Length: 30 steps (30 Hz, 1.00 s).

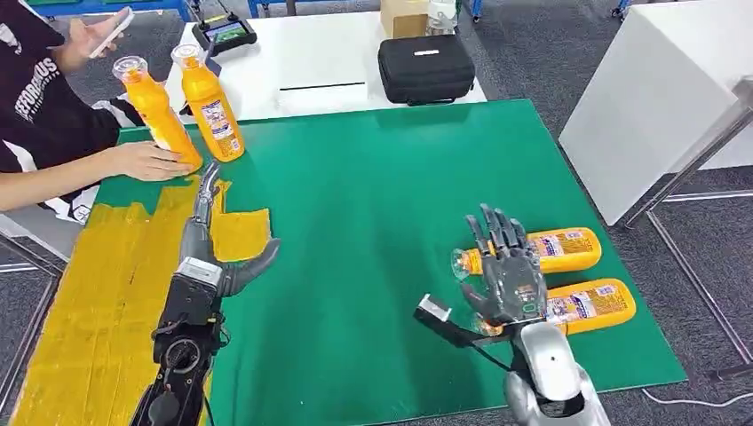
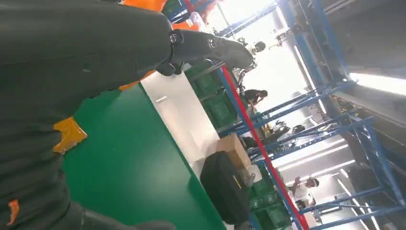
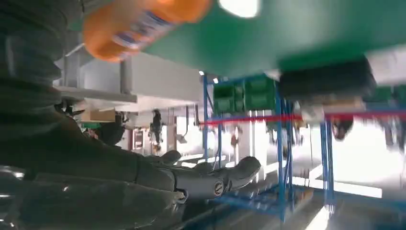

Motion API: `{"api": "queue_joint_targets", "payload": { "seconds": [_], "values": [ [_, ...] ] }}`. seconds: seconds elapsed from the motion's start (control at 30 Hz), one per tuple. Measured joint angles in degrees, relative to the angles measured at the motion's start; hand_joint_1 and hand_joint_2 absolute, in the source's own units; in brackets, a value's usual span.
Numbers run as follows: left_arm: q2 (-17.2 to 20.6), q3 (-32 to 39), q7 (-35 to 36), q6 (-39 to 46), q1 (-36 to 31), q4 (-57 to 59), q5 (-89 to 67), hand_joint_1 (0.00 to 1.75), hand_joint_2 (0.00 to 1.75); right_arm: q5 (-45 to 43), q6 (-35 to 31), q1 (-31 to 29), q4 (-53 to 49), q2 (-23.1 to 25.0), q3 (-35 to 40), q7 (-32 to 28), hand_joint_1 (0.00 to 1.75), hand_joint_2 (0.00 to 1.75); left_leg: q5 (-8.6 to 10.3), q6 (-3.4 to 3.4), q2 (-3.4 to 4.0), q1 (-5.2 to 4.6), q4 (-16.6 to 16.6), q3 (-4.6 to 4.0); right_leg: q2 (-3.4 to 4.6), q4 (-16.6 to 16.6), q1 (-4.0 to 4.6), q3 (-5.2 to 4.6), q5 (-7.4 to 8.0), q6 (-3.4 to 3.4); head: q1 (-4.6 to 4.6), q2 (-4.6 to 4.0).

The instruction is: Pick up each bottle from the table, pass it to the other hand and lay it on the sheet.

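Two orange bottles lie on their sides at the right of the green mat (image 1: 373, 204): a farther bottle (image 1: 561, 250) and a nearer bottle (image 1: 593, 305). My right hand (image 1: 506, 271) hovers open over their cap ends, fingers spread and holding nothing. In the right wrist view an orange bottle (image 3: 139, 24) shows at the upper left, beside the hand. Two more bottles stand upright at the mat's far left; a person's hand (image 1: 146, 161) rests at the base of the left bottle (image 1: 155, 111), beside the right bottle (image 1: 211, 105). My left hand (image 1: 209, 244) lies open over the yellow sheet (image 1: 98, 293), fingers pointing at the standing bottles.
A person with a phone sits at the far left. Behind the mat is a white table (image 1: 320, 62) with a black case (image 1: 426, 67), a handheld controller (image 1: 226, 34) and a cardboard box (image 1: 404, 16). A white cabinet (image 1: 657, 89) stands to the right.
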Motion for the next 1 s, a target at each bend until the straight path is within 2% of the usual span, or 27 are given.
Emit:
{"api": "queue_joint_targets", "payload": {
  "seconds": [0.13,0.23,0.67,1.0],
  "values": [
    [0.1,0.1,0.6,-1.2,0.0,0.0,0.5,0.00,1.75,-3.5,7.7,-1.5,1.0,-4.3,-5.6,-4.5,0.00,1.75,0.03,0.10,0.00,-0.15,0.0,0.00,0.00,0.0,-0.15,-0.01,0.06,0.09,0.00,0.00],
    [0.1,0.0,0.8,-1.8,-0.1,0.5,0.5,0.00,1.75,-3.2,9.8,-3.0,2.7,-6.2,-9.0,-4.8,0.00,1.75,0.04,0.17,0.01,-0.16,0.0,0.01,0.00,0.0,-0.16,-0.01,0.06,0.09,0.00,0.00],
    [0.1,-0.6,0.9,-1.8,-0.2,1.3,0.5,0.00,1.75,-2.1,10.1,-4.9,6.5,-8.7,-13.6,-5.2,0.00,1.75,0.03,0.19,0.01,-0.15,0.0,0.01,0.01,0.0,-0.15,-0.02,0.05,0.10,0.00,0.00],
    [0.1,-1.9,1.5,-1.7,-1.6,3.2,1.5,0.00,1.75,-1.3,8.4,-8.4,12.5,-11.0,-17.7,-5.7,0.00,1.75,0.06,0.24,0.01,-0.20,0.0,0.00,0.00,0.0,-0.18,-0.01,0.10,0.17,-0.02,0.00]
  ]
}}
